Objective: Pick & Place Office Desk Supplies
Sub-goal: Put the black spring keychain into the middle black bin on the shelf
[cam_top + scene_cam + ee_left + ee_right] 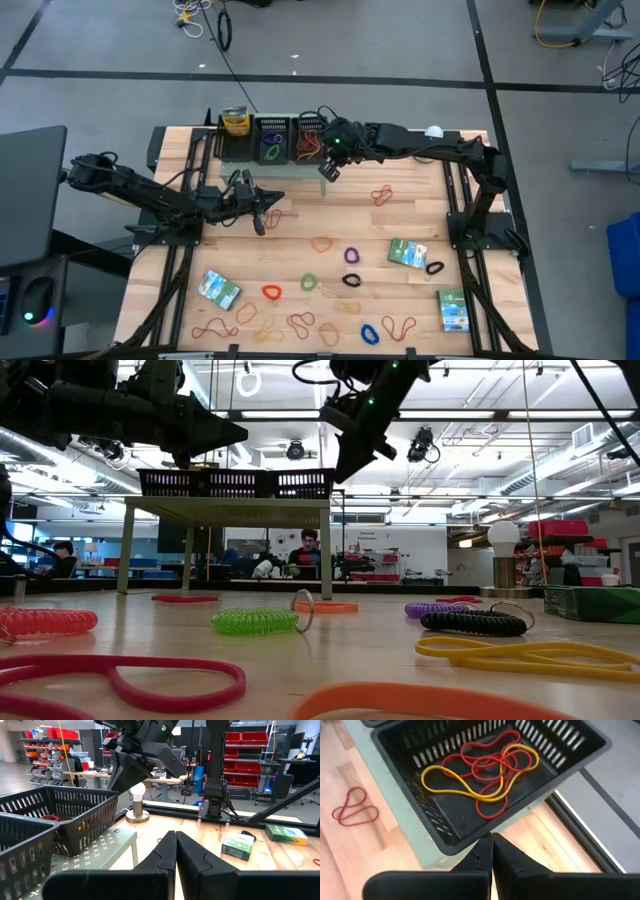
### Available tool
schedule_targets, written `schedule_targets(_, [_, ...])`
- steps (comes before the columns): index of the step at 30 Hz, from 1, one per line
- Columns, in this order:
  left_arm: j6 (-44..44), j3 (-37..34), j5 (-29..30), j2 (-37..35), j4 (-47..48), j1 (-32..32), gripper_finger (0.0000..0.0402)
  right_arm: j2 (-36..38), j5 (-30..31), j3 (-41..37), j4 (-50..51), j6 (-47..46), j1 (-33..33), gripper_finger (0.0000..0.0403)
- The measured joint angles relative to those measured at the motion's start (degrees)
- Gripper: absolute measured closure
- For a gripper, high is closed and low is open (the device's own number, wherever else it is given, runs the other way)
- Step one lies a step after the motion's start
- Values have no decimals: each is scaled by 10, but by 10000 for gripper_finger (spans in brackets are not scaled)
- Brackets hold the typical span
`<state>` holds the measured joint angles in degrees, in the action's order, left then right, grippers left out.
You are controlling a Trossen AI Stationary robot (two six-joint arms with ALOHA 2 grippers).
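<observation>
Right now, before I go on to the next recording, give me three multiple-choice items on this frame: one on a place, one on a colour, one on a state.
1. Where is the right gripper?
A. by the black mesh tray on the pale-green shelf
B. over the packets at the table's near edge
C. off the table

2. What colours are the rubber bands in that mesh tray?
A. blue and purple
B. red and yellow
C. green and black

3. How do the left gripper fingers stand?
A. wide open
B. closed on a packet
C. shut, holding nothing

Answers:
1 A: the high view shows it at the pale-green shelf, beside the trays.
2 B: the right wrist view shows red and yellow loops inside.
3 C: the left wrist view shows the fingers meeting, nothing between them.
</observation>
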<state>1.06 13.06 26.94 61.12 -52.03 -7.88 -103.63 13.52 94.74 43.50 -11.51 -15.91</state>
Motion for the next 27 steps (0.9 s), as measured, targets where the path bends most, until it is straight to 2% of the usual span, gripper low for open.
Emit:
schedule_targets(9, [0,0,0,0,0,0,392,6,-4,0,-1,13,8,395])
schedule_targets(15, [0,0,0,0,1,0,392,45,37,-12,78,59,28,395])
schedule_targets(19, [0,0,0,0,5,0,392,108,46,-127,30,62,49,396])
schedule_targets(27, [0,0,0,0,10,0,392,269,45,-456,-254,-10,135,396])
